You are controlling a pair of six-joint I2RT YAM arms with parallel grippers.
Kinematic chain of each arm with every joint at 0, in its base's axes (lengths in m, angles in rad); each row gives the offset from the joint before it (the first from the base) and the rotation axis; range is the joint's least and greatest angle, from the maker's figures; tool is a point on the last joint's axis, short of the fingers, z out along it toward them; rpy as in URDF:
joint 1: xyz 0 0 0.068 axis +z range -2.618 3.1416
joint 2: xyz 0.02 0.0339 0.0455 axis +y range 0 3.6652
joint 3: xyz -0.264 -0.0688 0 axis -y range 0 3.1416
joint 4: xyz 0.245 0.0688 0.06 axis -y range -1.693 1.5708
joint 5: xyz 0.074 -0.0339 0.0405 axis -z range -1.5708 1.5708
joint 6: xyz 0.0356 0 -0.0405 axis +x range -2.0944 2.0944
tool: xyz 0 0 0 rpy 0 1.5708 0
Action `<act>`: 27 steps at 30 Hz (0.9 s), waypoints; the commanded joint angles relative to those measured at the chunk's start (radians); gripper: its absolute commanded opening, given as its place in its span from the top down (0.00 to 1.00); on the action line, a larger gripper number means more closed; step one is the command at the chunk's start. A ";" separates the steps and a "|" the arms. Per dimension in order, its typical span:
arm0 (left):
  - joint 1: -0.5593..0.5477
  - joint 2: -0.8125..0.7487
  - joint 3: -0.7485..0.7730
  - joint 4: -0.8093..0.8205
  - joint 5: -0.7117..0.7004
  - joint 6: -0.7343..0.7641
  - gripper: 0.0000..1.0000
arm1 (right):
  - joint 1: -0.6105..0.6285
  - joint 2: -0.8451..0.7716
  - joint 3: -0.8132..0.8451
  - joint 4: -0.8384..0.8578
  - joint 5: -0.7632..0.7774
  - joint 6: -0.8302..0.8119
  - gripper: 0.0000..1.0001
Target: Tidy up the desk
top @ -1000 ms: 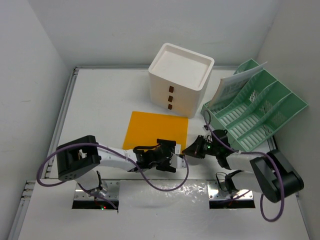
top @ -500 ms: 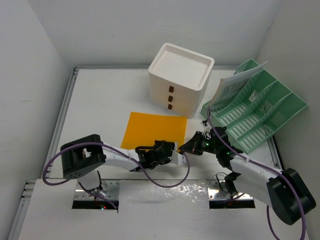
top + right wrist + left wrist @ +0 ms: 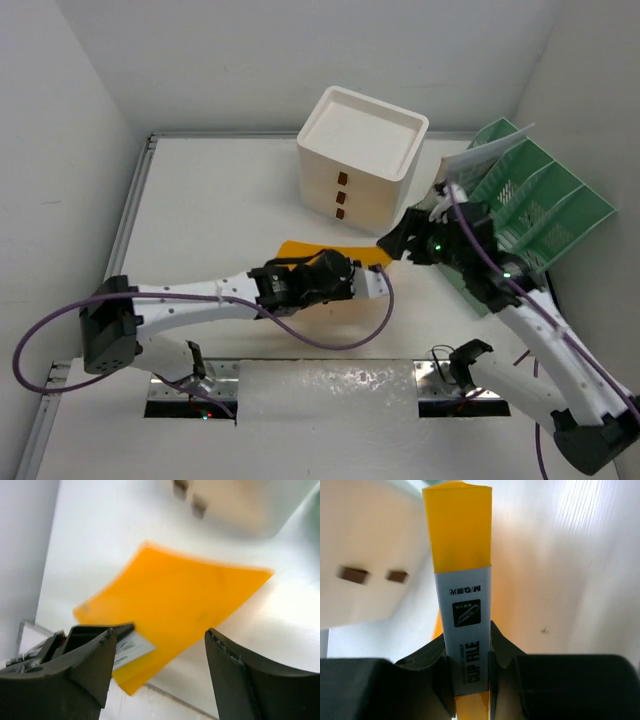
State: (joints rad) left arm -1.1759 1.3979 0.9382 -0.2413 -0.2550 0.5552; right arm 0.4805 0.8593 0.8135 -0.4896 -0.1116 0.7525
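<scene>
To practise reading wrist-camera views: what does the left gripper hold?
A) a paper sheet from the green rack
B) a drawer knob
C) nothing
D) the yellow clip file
D: the left wrist view shows the left gripper closed on the labelled edge of the yellow clip file.

Left tool (image 3: 468, 652) pinches the yellow clip file (image 3: 460, 530) edge-on; drawer box (image 3: 365, 555) left.

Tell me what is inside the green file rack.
In the green file rack's leftmost slot stand white papers. The other slots show only bare slats, but the right arm covers their near ends.
</scene>
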 commanded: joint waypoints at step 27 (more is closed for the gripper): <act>0.142 0.528 1.601 -0.026 0.260 -0.440 1.00 | 0.001 -0.256 0.403 -0.578 0.817 -0.180 0.27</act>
State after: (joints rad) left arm -1.0584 1.8557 2.3951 -0.3958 0.0013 0.1623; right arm 0.4801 0.6609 1.2675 -1.1179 0.6807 0.5652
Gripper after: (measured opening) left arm 0.200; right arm 0.738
